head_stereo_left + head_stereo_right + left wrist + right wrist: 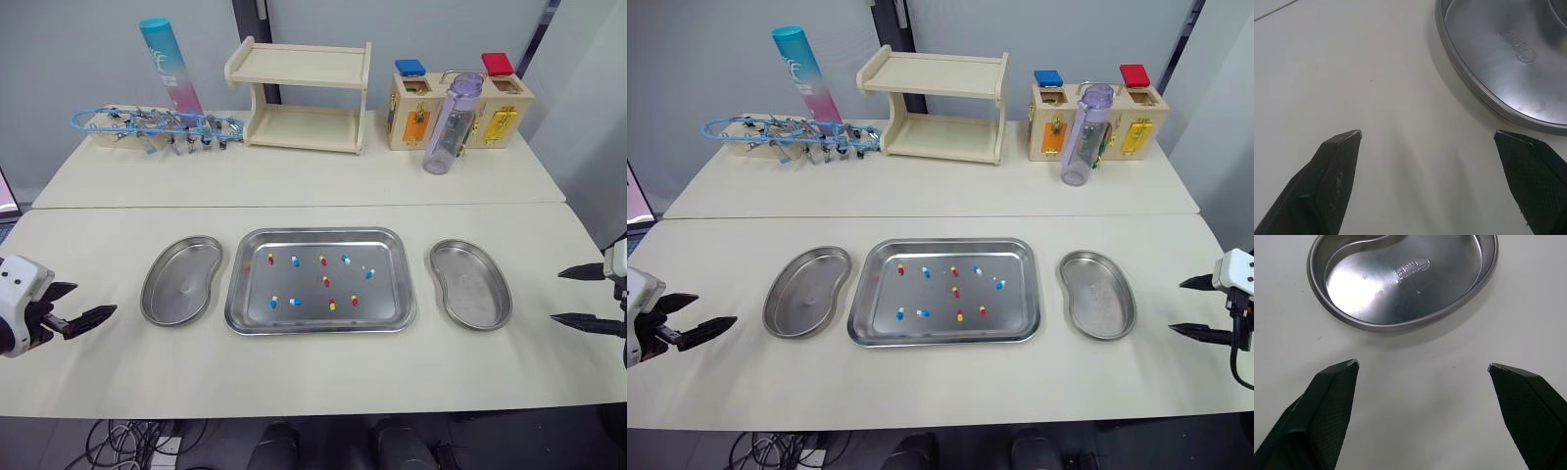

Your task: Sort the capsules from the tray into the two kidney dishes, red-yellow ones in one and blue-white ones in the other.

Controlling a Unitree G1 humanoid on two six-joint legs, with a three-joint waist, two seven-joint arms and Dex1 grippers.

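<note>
Splayed left end effector (pixel 96 300) and right end effector (pixel 556 295) flank both dishes (pixel 181 284) (pixel 472 286).

A cream front table (pixel 294 377) abuts a rear table (pixel 323 184). Grey wall (pixel 59 59) spans the top, with cables (pixel 137 446) at lower left.

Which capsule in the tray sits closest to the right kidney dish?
The blue-white capsule furthest right in the tray, just below the top row's right end. All the others lie further from the right kidney dish.
</note>
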